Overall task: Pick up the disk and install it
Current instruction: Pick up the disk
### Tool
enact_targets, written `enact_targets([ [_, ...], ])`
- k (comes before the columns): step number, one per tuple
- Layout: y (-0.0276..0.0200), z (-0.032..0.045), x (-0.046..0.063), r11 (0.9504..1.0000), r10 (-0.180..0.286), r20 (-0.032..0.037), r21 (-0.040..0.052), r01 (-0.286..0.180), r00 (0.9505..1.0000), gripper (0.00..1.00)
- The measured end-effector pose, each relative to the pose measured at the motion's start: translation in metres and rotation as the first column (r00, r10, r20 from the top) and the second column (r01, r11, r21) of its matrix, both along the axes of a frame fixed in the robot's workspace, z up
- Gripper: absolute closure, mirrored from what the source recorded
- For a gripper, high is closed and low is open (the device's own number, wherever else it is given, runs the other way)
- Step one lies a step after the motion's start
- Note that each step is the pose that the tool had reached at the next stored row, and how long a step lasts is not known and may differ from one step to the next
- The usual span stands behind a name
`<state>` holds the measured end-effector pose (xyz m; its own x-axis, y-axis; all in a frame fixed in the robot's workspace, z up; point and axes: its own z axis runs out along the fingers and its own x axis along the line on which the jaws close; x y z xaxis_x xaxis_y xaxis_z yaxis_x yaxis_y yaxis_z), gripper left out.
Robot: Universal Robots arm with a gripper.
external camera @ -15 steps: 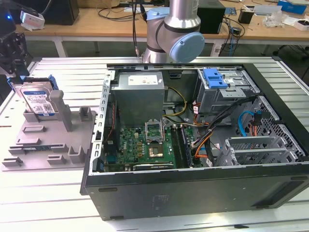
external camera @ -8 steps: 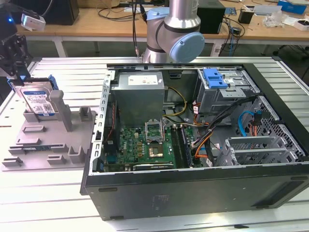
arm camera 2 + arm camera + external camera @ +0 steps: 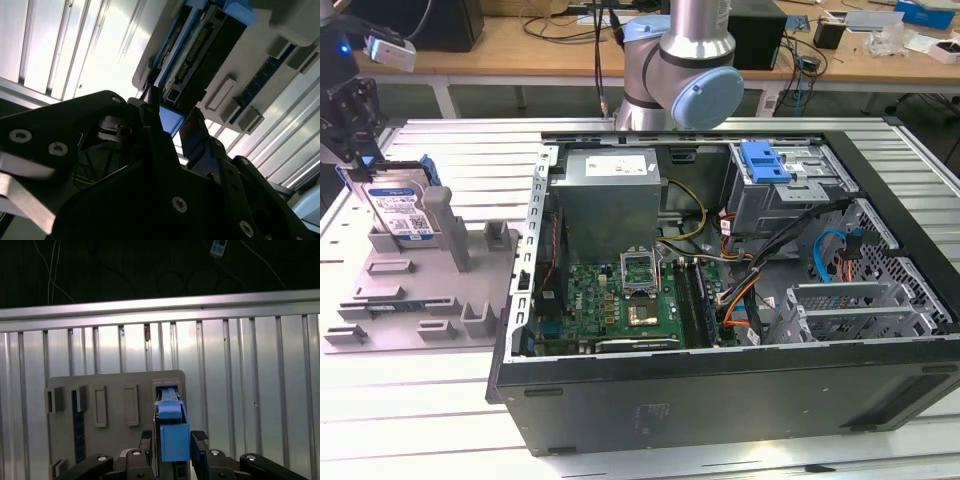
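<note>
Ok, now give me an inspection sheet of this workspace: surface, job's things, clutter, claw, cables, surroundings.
surface: slatted metal table; grey holder tray on it at the exterior view's left.
job's things: disk upright in the holder tray, not yet in the open computer case.
clutter: blue caddy and power-supply box inside the case.
claw: claw at the disk's top end; grip unclear.
cables: loose bundle inside the case.
surroundings: wooden bench behind, with wires and small items.
</note>
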<state>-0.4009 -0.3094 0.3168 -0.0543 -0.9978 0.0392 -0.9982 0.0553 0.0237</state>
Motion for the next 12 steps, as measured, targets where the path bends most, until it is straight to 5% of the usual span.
enact_targets([
  [12, 0.0000, -0.0053, -0.0017, 1.0000, 0.001, 0.0010, 0.0000, -0.001, 1.0000, 0.56],
])
